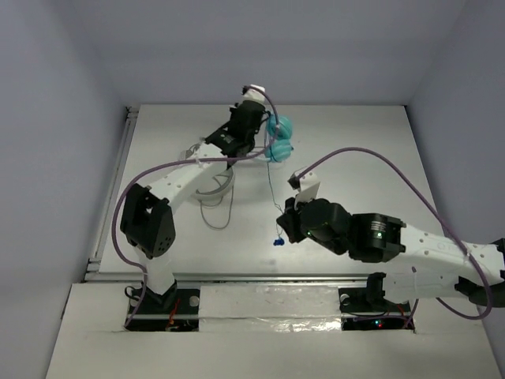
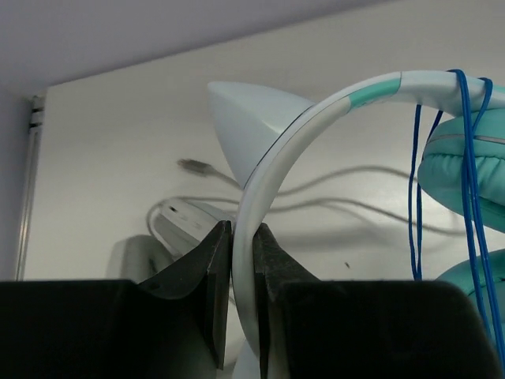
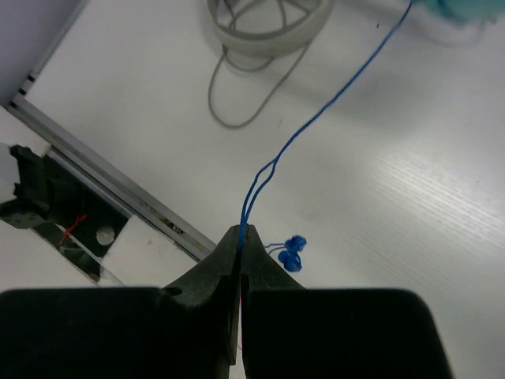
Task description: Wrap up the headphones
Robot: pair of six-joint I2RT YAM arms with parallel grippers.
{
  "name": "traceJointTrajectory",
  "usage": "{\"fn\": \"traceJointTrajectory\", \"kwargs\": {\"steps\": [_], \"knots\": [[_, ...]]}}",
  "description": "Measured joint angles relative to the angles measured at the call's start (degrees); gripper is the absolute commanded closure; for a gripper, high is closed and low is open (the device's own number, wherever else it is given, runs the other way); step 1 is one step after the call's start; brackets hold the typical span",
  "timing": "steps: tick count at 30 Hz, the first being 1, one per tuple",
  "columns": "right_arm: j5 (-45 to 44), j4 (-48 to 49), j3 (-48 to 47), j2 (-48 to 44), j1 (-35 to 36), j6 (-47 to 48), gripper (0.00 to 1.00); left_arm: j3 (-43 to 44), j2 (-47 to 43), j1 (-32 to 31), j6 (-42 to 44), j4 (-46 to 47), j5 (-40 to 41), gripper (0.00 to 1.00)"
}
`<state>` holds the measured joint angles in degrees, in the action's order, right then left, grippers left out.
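The headphones have two teal ear cups (image 1: 281, 138), which also show at the right of the left wrist view (image 2: 465, 170), and a thin white headband (image 2: 316, 118) with a white pointed piece on it. My left gripper (image 2: 243, 230) is shut on the headband and holds the headphones up at the back middle of the table (image 1: 259, 130). The thin blue cord (image 2: 467, 150) is looped over the headband by the cups. It runs slightly slack toward the front (image 1: 271, 197) to my right gripper (image 3: 241, 230), which is shut on a doubled stretch of it (image 1: 284, 225). The cord's blue end pieces (image 3: 290, 254) hang beside the right fingers.
A white ring-shaped device (image 1: 216, 186) with a thin grey cable (image 3: 237, 95) lies on the table left of the cord, under the left arm. A metal rail (image 1: 237, 276) marks the table's front edge. Grey walls stand at the back and both sides.
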<state>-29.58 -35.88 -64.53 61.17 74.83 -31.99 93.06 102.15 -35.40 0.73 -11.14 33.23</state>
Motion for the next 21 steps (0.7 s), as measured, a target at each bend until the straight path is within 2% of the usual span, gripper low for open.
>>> {"fn": "traceJointTrajectory", "kwargs": {"steps": [6, 10, 15, 21], "knots": [[-4.96, -4.68, -6.84, -4.70, 0.26, 4.44, 1.00, -5.75, 1.22, -7.69, 1.44, -3.43, 0.46, 1.00], [-8.48, -8.22, -7.65, -7.02, 0.26, 5.53, 1.00, -10.27, 0.04, -11.80, 1.18, -6.88, 0.02, 1.00], [-11.65, -12.33, -7.65, -8.24, 0.26, 5.92, 1.00, -19.10, -7.26, -15.52, -0.33, -12.35, -4.26, 1.00], [-15.13, -14.95, -7.65, -6.05, -0.52, 7.89, 1.00, -24.94, -18.29, -18.18, -2.01, -19.28, -8.57, 1.00]]}}
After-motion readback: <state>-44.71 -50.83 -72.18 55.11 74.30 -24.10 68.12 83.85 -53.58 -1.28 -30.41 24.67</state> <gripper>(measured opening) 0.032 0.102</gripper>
